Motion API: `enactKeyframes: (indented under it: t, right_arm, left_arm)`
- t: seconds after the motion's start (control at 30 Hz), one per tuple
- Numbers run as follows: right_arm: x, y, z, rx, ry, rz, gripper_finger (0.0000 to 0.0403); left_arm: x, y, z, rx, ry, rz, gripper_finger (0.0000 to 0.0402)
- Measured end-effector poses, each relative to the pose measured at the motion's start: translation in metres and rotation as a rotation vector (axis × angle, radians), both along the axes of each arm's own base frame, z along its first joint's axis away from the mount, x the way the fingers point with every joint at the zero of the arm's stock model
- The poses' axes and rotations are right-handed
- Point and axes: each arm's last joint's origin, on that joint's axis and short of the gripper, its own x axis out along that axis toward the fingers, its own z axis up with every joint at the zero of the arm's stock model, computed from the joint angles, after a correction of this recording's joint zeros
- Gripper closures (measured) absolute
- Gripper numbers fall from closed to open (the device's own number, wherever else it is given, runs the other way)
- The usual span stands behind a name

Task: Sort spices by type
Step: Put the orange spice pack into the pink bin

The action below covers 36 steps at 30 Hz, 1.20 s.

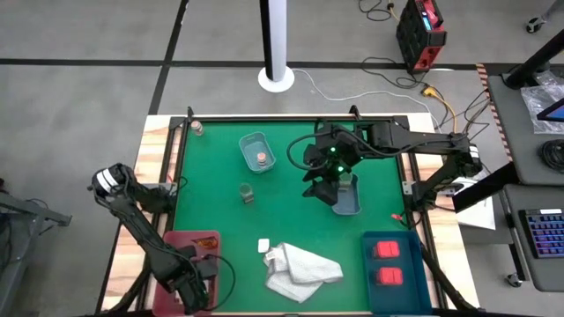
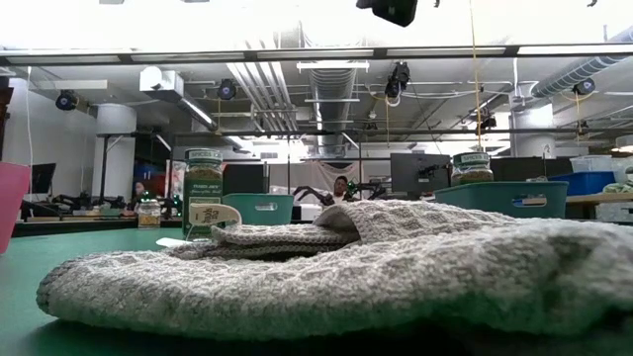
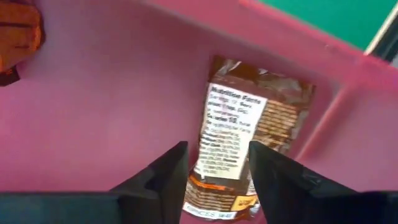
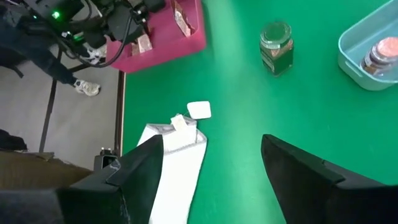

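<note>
- Spices are what we are sorting, and they lie spread over the green table: a green jar stands alone near the middle, a pink-topped jar sits in a pale tray, two red blocks lie in a blue bin, and packets rest in the pink tray at the near left corner.
- The brown packet looks flat, light and floppy to us; it will likely bend and slide, so we would pinch it across a short edge or the middle of its flat face, not too hard.
- The green jar looks like glass with a lid: stiff, smooth, breakable if dropped. We judge the best hold is across its body below the lid, kept upright.
- Our left gripper hangs over the pink tray with its jaws parted and nothing between them; the brown packet lies just beyond and partly under the fingertips, against the tray's wall, seemingly let go there.
- An orange packet lies apart in the same tray.
- Our right gripper hovers above the far middle of the table, beside another pale tray, with its jaws spread wide and empty. From its wrist the green jar stands well ahead, not between the jaws.
- A white cloth lies at the near middle, with a small white piece just beside it.
- One more jar stands at the far left corner of the table.
</note>
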Motion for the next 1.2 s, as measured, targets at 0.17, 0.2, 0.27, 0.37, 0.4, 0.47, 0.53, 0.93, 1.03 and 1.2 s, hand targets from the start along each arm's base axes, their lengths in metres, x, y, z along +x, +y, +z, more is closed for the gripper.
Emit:
enactKeyframes:
  t: [0.17,0.2,0.27,0.37,0.4,0.47,0.53,0.93,1.03,1.2]
  right_arm:
    - [-0.002,0.0,-0.002,0.0,0.03,0.0,0.0141]
    - [-0.002,0.0,-0.002,0.0,0.031,0.001,0.0142]
    - [-0.002,0.0,-0.002,0.0,0.033,0.001,0.0147]
    - [-0.002,0.0,-0.002,0.0,0.033,0.001,0.0153]
    - [-0.002,0.0,-0.002,0.0,0.033,0.001,0.0154]
    - [-0.002,0.0,-0.002,-0.001,0.032,0.001,0.0156]
    - [-0.002,0.0,-0.002,-0.002,0.032,0.003,0.0155]
    - [-0.002,0.0,-0.002,-0.001,0.033,0.001,0.0132]
    - [-0.002,0.0,-0.002,-0.001,0.032,0.001,0.0131]
    - [-0.002,0.0,-0.002,-0.001,0.032,0.001,0.0141]
  left_arm:
    - [-0.009,-0.005,-0.004,0.004,-0.007,-0.054,0.0245]
    - [-0.012,-0.006,-0.004,0.012,-0.016,-0.065,0.0245]
    - [-0.016,-0.008,-0.004,0.029,-0.04,-0.083,0.0246]
    - [-0.021,-0.011,-0.005,0.044,-0.062,-0.101,0.0247]
    - [-0.022,-0.01,-0.006,0.047,-0.059,-0.102,0.0247]
    - [-0.024,-0.009,-0.009,0.057,-0.051,-0.098,0.0247]
    - [-0.024,-0.008,-0.012,0.06,-0.049,-0.095,0.0247]
    - [-0.026,-0.005,-0.027,0.015,-0.063,-0.06,0.0226]
    - [-0.026,-0.005,-0.027,0.022,-0.071,-0.065,0.0214]
    - [-0.031,0.003,-0.03,0.082,-0.01,-0.015,0.021]
